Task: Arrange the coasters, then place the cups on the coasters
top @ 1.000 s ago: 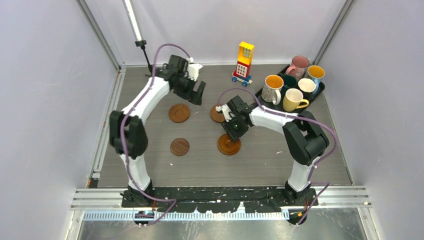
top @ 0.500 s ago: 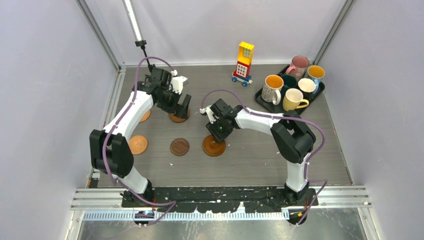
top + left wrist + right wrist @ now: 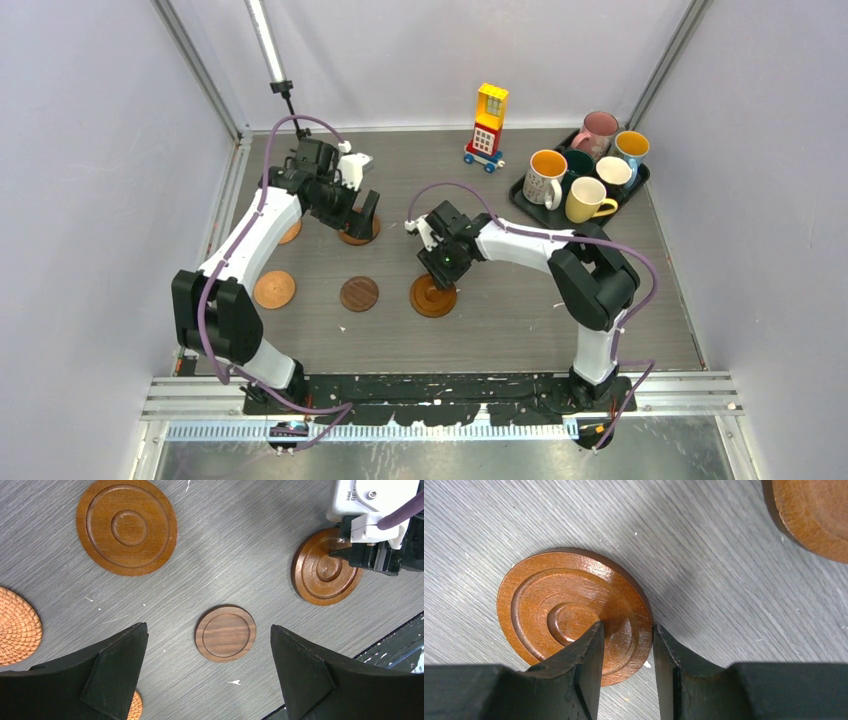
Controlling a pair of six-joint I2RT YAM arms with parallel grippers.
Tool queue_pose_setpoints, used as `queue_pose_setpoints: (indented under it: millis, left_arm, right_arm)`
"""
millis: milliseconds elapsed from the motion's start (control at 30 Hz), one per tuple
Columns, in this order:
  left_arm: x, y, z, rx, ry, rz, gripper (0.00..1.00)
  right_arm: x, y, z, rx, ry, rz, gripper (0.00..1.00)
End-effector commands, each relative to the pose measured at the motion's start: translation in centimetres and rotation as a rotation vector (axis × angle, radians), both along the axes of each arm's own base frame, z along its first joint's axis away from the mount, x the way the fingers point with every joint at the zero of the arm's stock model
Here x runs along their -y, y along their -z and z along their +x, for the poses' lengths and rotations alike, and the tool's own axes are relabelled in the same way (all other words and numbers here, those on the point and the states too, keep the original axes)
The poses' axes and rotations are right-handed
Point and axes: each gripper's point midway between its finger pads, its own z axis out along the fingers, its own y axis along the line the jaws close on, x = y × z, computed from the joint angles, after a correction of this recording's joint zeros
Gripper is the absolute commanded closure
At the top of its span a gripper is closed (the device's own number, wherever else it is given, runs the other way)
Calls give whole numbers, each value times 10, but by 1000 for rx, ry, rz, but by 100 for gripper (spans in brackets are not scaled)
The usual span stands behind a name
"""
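Right tool is straddling rim of ringed coaster near dark coaster, grip unclear; left tool is hanging open. Sliding likely needs steady downward pressure.

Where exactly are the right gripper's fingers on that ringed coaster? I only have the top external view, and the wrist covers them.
Observer: The right wrist view shows the right gripper straddling the rim of the ringed coaster, one finger on top, the other just outside the edge.
Operator: Is the left gripper carrying anything?
Observer: No. The left wrist view shows the left gripper wide open and empty, with a small dark coaster lying beyond its fingers.
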Motion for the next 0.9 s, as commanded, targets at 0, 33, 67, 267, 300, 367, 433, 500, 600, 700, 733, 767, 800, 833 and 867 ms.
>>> queue_pose_setpoints:
  millis: [0,33,67,267,300,367,433,500,600,700,733,767,800,833,867]
  left_arm:
    - [3,-10,1,39,24,-24,5]
    - [3,-9,2,37,26,-26,5]
    - [4,-10,3,39,27,-28,5]
    - [7,-13,7,34,31,-39,4]
    - [8,-13,7,34,32,-41,4]
    - [8,-14,8,31,32,-44,4]
    - [9,-15,9,31,30,-48,4]
    - [9,-16,10,35,27,-48,3]
    - [9,-19,12,47,24,-50,3]
    - [9,-19,13,47,19,-50,3]
    - [9,-18,13,46,16,-49,3]
    - [9,-18,13,46,15,-49,3]
    - [9,-17,14,45,13,-48,3]
    - [9,-16,14,43,11,-48,3]
    - [9,-15,14,41,12,-49,4]
  right_arm:
    - [33,3,-14,-28,-1,-112,59]
    - [34,1,-14,-22,-2,-111,58]
    - [33,-1,-13,-16,-3,-107,56]
    - [18,-48,9,31,26,-26,42]
    - [16,-59,15,43,31,-3,41]
    - [19,-80,27,67,52,36,39]
    - [33,-91,40,82,82,39,38]
    - [59,-95,58,107,133,17,38]
    - [109,-89,87,145,220,-66,41]
    - [153,-83,109,180,280,-146,44]
    - [167,-81,116,199,298,-177,45]
    - [177,-79,123,215,312,-200,46]
    - [188,-75,130,225,326,-226,48]
    - [197,-71,136,235,343,-246,48]
    - [202,-69,143,246,352,-261,49]
